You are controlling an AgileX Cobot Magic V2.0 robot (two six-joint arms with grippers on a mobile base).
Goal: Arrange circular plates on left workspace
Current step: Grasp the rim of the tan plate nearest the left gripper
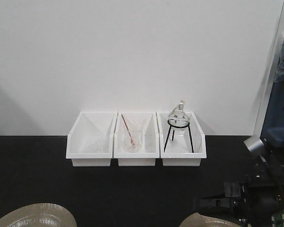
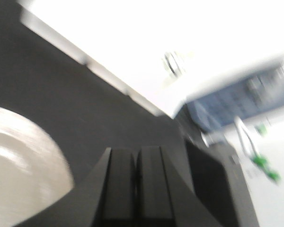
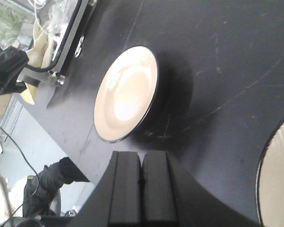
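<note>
Two beige round plates lie on the black benchtop (image 1: 38, 175). In the front view one plate (image 1: 35, 215) is cut off by the bottom left edge and the other (image 1: 210, 221) by the bottom edge right of centre. My left gripper (image 2: 136, 156) is shut and empty, with a plate (image 2: 19, 165) just to its left; this view is blurred. My right gripper (image 3: 142, 158) is shut and empty above the bench, a whole plate (image 3: 128, 94) a little ahead of it and part of the second plate (image 3: 280, 179) at the right edge. The right arm (image 1: 234, 198) shows at the front view's bottom right.
Three white bins stand against the back wall: the left bin (image 1: 91, 139), the middle one with a beaker and red rod (image 1: 132, 137), the right one with a round flask on a tripod (image 1: 180, 120). A metal-edged case (image 3: 61, 33) sits beyond the bench edge.
</note>
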